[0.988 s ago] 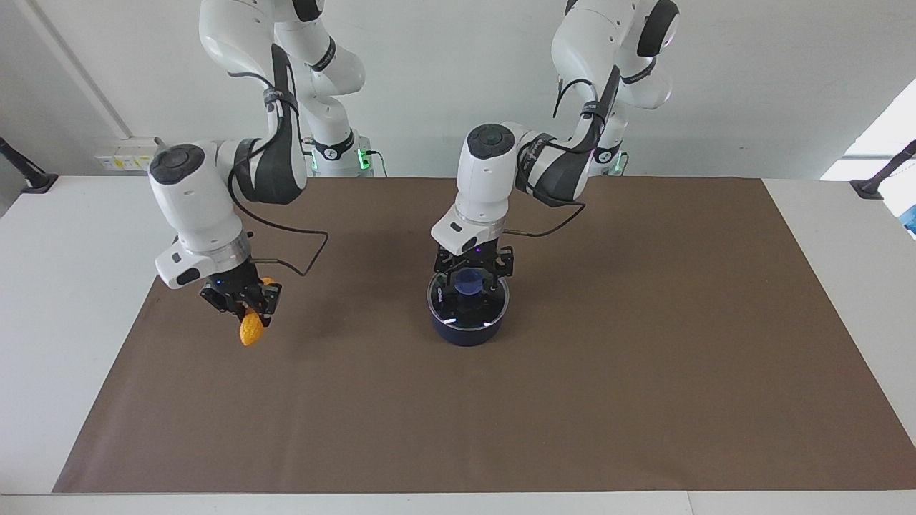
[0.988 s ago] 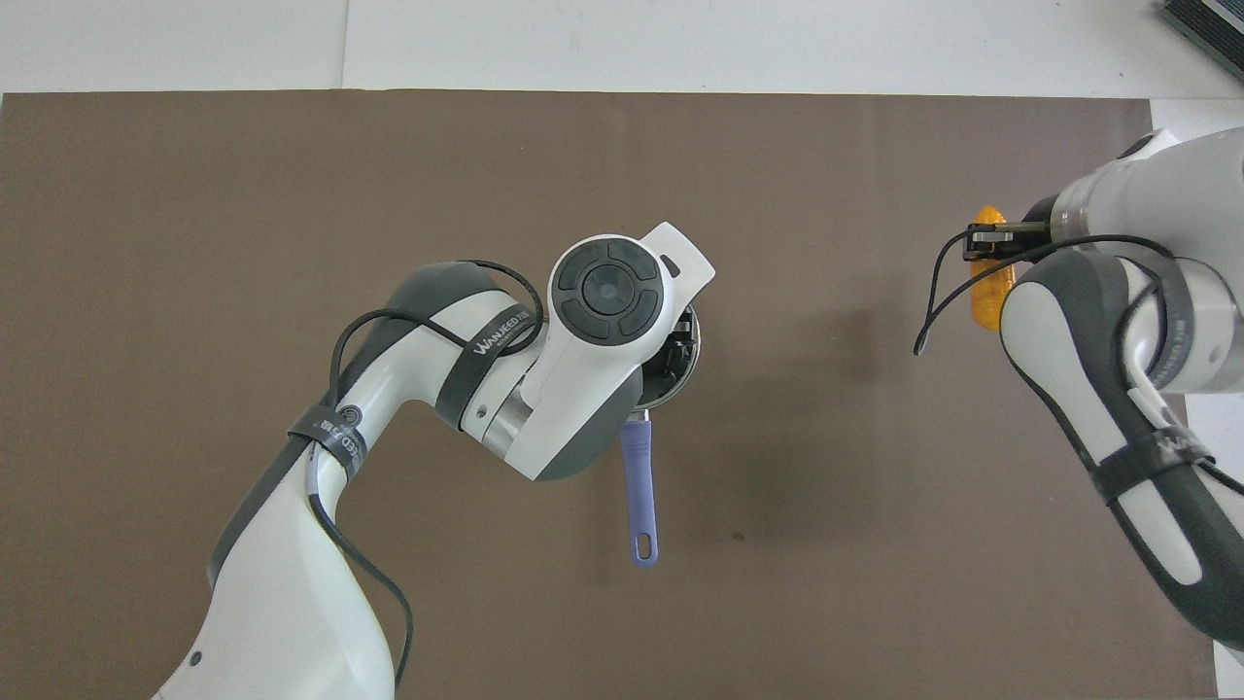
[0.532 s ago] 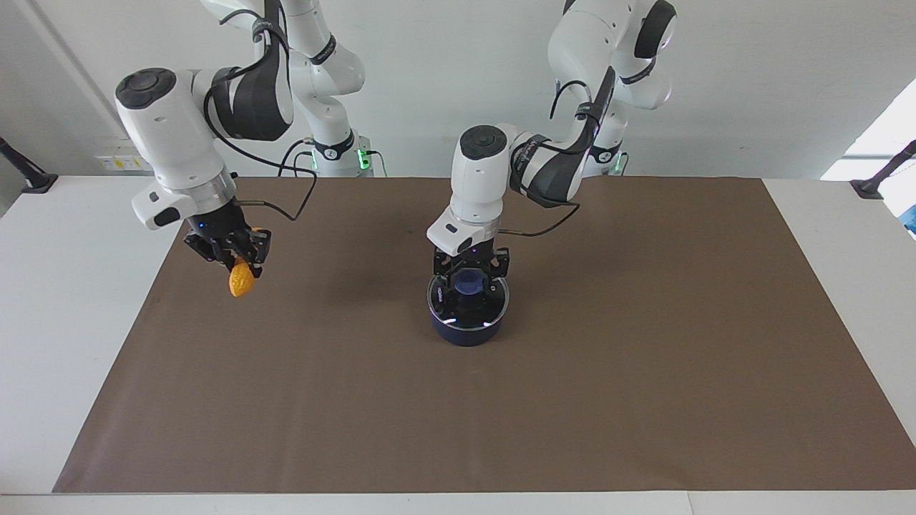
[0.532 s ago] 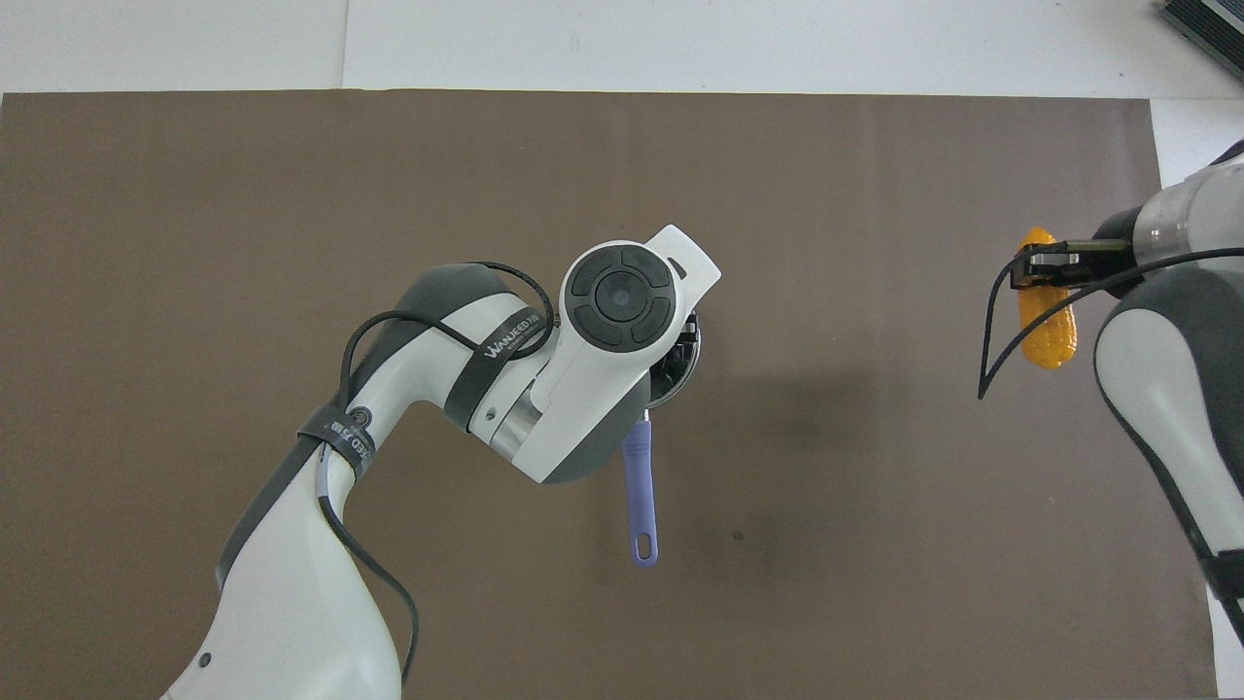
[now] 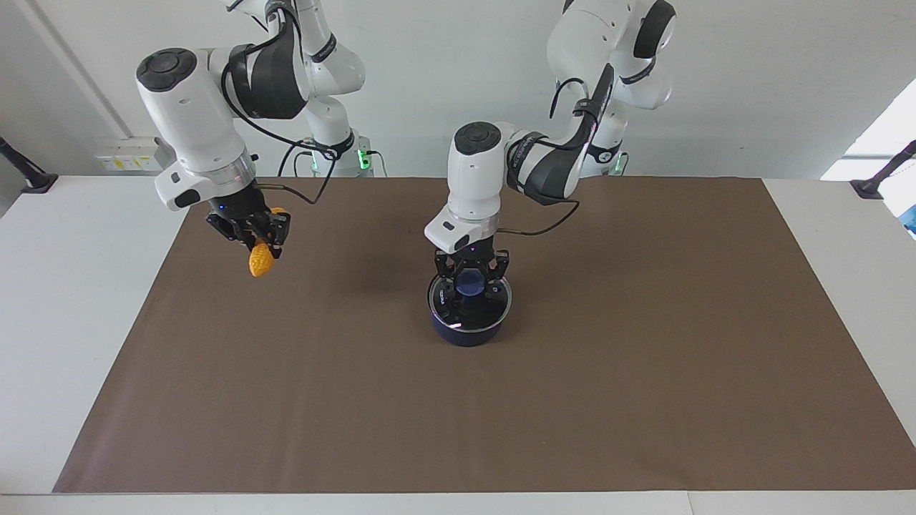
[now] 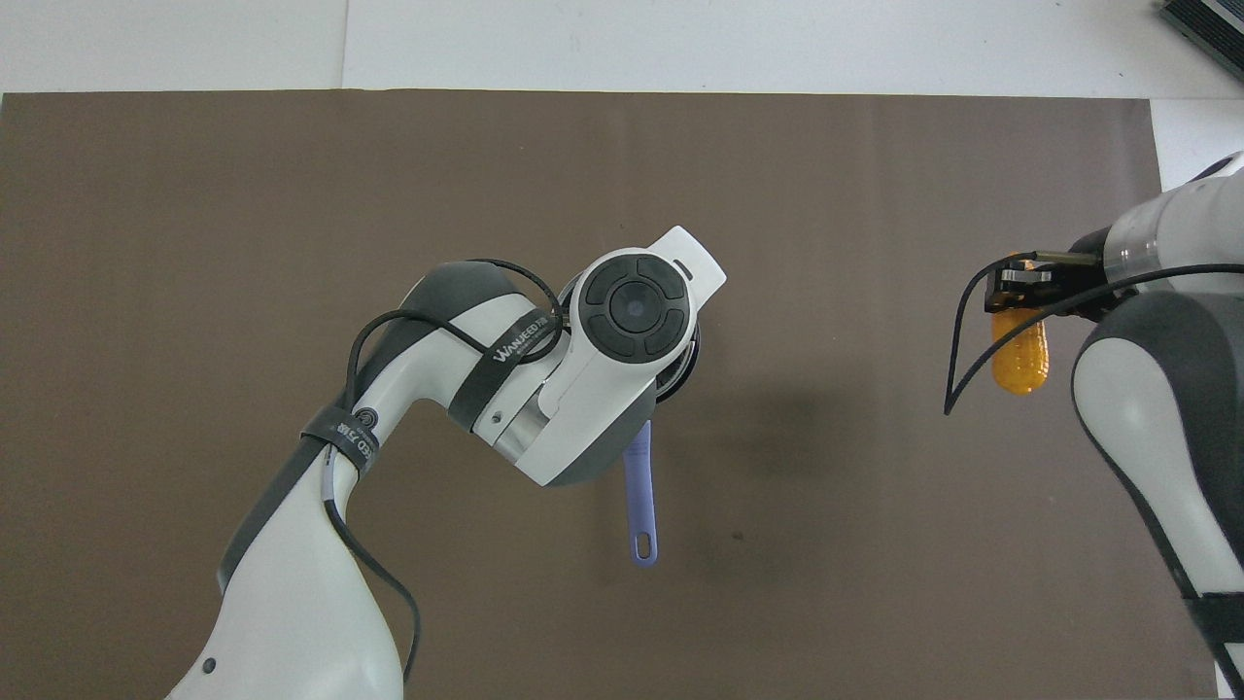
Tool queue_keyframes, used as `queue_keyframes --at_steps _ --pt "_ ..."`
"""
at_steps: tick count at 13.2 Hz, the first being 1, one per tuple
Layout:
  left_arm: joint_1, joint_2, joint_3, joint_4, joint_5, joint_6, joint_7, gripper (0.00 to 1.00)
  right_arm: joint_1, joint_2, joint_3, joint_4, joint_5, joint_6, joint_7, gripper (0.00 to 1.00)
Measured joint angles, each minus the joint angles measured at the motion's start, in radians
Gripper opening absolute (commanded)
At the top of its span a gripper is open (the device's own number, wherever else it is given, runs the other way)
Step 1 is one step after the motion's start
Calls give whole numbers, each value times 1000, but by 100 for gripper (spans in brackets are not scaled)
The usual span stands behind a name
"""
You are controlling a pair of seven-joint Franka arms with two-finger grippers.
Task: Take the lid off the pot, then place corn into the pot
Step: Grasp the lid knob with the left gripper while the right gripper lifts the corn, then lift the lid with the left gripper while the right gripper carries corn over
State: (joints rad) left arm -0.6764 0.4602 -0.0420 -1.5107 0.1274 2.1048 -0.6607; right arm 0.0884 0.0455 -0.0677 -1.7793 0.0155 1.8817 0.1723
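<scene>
The navy pot (image 5: pixel 465 330) stands mid-mat, its blue-purple handle (image 6: pixel 638 496) pointing toward the robots. The glass lid (image 5: pixel 494 309) lies level at the pot's rim; I cannot tell whether it rests on the rim or hangs just above it. My left gripper (image 5: pixel 470 281) comes straight down and is shut on the lid's blue knob (image 5: pixel 470 284). In the overhead view the left wrist hides the lid and most of the pot (image 6: pixel 686 366). My right gripper (image 5: pixel 259 242) is shut on the orange-yellow corn (image 5: pixel 261 262) and holds it in the air over the mat at the right arm's end; the corn also shows in the overhead view (image 6: pixel 1019 355).
A brown mat (image 5: pixel 644 372) covers most of the white table (image 5: pixel 71 300). A dark object (image 6: pixel 1205 29) lies at the table corner farthest from the robots, at the right arm's end. The right arm's black cable (image 6: pixel 962 340) hangs beside the corn.
My right gripper has risen with the corn, then shifted toward the pot. My left wrist has straightened slightly, still closed on the knob.
</scene>
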Motion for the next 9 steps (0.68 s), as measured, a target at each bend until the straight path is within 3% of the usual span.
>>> queue_keyframes --at_steps 6,9 --pt "5 -40 16 12 6 -6 0 8 0 0 0 -2 0 -3 25 0" --pt "44 -41 22 -2 6 -16 9 6 31 -1 3 -4 0 -10 125 0"
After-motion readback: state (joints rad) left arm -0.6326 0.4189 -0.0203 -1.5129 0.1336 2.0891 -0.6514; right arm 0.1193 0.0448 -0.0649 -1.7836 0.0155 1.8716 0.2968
